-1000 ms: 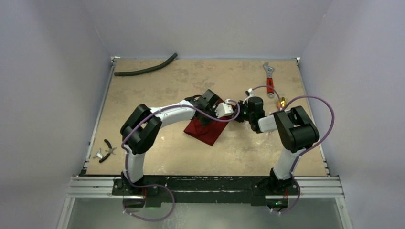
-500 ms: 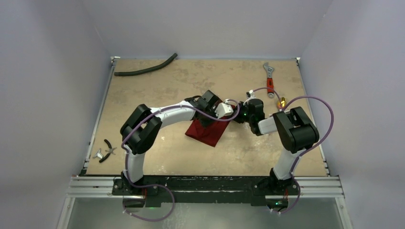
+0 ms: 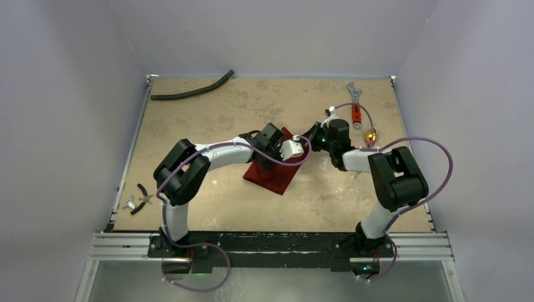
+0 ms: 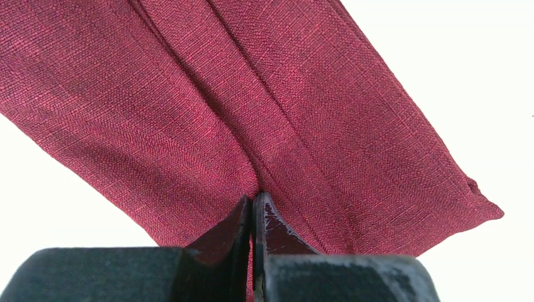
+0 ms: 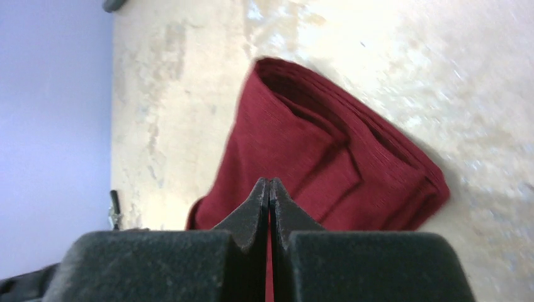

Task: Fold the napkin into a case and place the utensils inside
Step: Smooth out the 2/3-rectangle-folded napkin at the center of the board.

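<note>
Counter (image 3: pixel 208 119): bare surface on every side of the napkin (image 3: pixel 272 174). Black hose (image 3: pixel 192 92) lies far-left of the napkin at the back edge. Red-handled wrench (image 3: pixel 356 106) far-right of it. Pliers (image 3: pixel 142 197) near-left, at the side edge. Left claw (image 4: pixel 253 201): jaws fully closed, pinching a napkin crease. Right claw (image 5: pixel 269 184): jaws fully closed over the napkin's far-right corner; contact unclear. Napkin: maroon, folded in layers, creased. Gold utensil (image 3: pixel 371 133) right of it.

Pale lavender walls (image 3: pixel 63 94) enclose a mottled tan table (image 3: pixel 208 113) — evenly lit.
</note>
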